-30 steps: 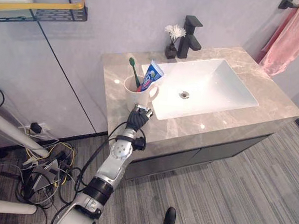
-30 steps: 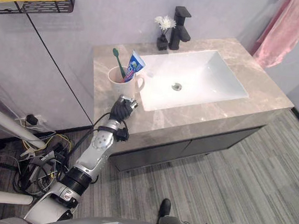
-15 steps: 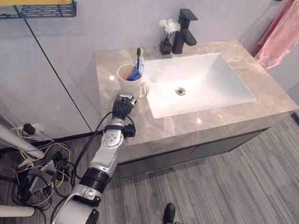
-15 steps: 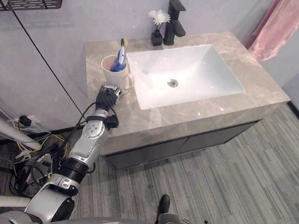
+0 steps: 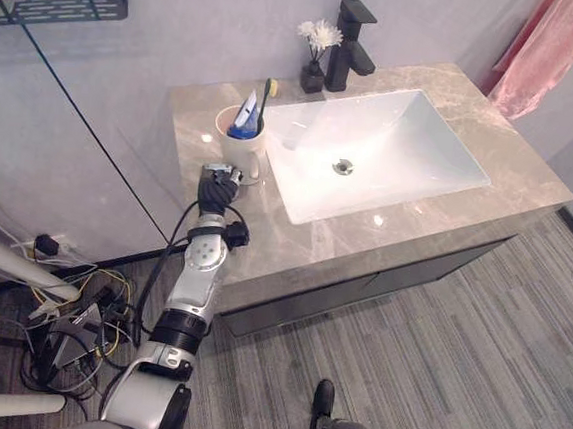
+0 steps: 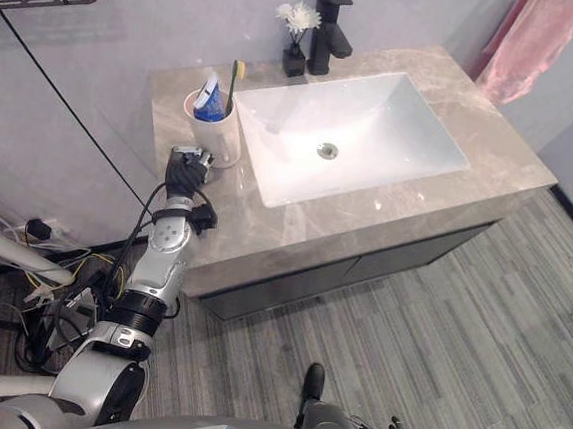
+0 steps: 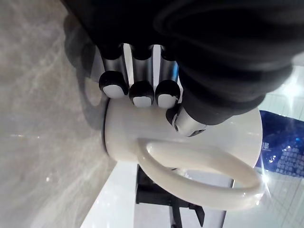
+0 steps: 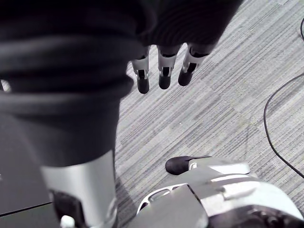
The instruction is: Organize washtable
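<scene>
Grey plank floor closest to me, and my right hand hangs over it, fingers loose and straight, holding nothing. Up from there is the marbled countertop, and at its left end is the action: my left hand is up against the white mug. In the left wrist view the fingers are curled shut against the mug's wall, tips touching it just beside the handle. They are not wrapped round it, so this is a curled-finger contact, not a grip.

The mug stands upright on the counter between the hand and the wall, just beside the sink's left rim, with the blue toothpaste tube and the toothbrush standing in it. I judge the step to be settling that mug into its place. To do it well I'd keep the push low on the wall, slow and straight. A high shove could tip it, and both things inside lean loosely.

Further back, the black faucet and a small vase of white flowers stand behind the basin. A pink towel hangs far right, a black wire shelf with a yellow rail far left on the grey wall.
</scene>
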### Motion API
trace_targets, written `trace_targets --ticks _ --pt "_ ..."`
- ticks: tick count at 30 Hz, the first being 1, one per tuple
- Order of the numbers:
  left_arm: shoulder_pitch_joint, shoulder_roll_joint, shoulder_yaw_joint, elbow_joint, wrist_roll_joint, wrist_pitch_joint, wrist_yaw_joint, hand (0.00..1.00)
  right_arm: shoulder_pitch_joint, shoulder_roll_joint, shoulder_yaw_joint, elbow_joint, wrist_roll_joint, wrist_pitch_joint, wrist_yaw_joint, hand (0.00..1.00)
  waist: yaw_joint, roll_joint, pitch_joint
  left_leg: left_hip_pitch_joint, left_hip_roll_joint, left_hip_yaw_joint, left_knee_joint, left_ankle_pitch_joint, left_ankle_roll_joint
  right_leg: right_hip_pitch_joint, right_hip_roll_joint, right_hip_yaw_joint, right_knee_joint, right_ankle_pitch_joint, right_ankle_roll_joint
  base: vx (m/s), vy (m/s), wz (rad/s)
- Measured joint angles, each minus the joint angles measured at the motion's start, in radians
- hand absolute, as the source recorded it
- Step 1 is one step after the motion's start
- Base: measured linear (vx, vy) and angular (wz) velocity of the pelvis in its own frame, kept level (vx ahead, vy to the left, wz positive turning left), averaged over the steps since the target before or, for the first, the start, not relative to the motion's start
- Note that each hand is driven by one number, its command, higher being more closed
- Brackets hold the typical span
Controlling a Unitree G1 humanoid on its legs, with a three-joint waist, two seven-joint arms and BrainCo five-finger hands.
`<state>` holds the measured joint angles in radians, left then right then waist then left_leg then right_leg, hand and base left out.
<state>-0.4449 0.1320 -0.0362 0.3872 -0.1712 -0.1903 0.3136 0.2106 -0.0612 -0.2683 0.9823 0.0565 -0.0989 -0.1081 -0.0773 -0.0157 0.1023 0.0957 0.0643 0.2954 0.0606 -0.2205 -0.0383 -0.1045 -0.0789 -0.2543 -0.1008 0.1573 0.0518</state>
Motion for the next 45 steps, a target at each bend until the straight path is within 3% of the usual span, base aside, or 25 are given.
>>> trace_targets --ticks 8,23,31,38,45 --pt "0.067 -0.013 -0.049 -0.069 -0.018 -0.013 -0.032 1.00 0.002 0.000 0.000 0.000 0.000 0.000 0.000 0.00 0.003 0.000 0.000 0.000 0.000 -0.016 0.002 0.000 0.001 0.009 -0.003 -0.013 0.000 0.000 0.000 0.00 0.003 0.06" --pt "0.092 -0.051 -0.272 -0.079 -0.060 -0.023 -0.129 1.00 0.002 0.000 0.009 -0.001 0.001 0.000 -0.003 0.00 0.004 -0.002 -0.001 -0.001 -0.001 -0.033 0.012 -0.001 0.003 0.021 -0.008 -0.026 0.000 -0.001 0.000 0.00 0.001 0.03" --pt "0.077 -0.054 -0.359 -0.067 -0.086 -0.023 -0.136 1.00 0.002 0.000 0.017 -0.002 0.002 0.000 -0.010 0.00 0.002 -0.005 -0.004 0.000 -0.003 -0.033 0.012 -0.001 0.003 0.021 -0.011 -0.026 0.000 -0.001 0.000 0.00 0.000 0.00" --pt "0.009 -0.059 -0.349 0.005 -0.085 -0.015 -0.106 1.00 0.004 -0.003 0.027 -0.003 0.001 -0.001 -0.012 0.00 -0.001 -0.008 -0.006 0.007 -0.004 -0.028 0.014 -0.001 0.003 0.022 -0.011 -0.022 0.000 -0.001 0.000 0.00 0.000 -0.02" --pt "0.001 -0.052 -0.224 0.015 -0.084 -0.007 -0.063 1.00 0.006 -0.001 0.029 -0.007 0.001 -0.001 -0.011 0.00 -0.023 -0.008 -0.006 0.016 -0.004 -0.017 0.013 -0.002 0.002 0.022 -0.009 -0.010 0.000 -0.001 0.001 0.00 0.000 -0.04"
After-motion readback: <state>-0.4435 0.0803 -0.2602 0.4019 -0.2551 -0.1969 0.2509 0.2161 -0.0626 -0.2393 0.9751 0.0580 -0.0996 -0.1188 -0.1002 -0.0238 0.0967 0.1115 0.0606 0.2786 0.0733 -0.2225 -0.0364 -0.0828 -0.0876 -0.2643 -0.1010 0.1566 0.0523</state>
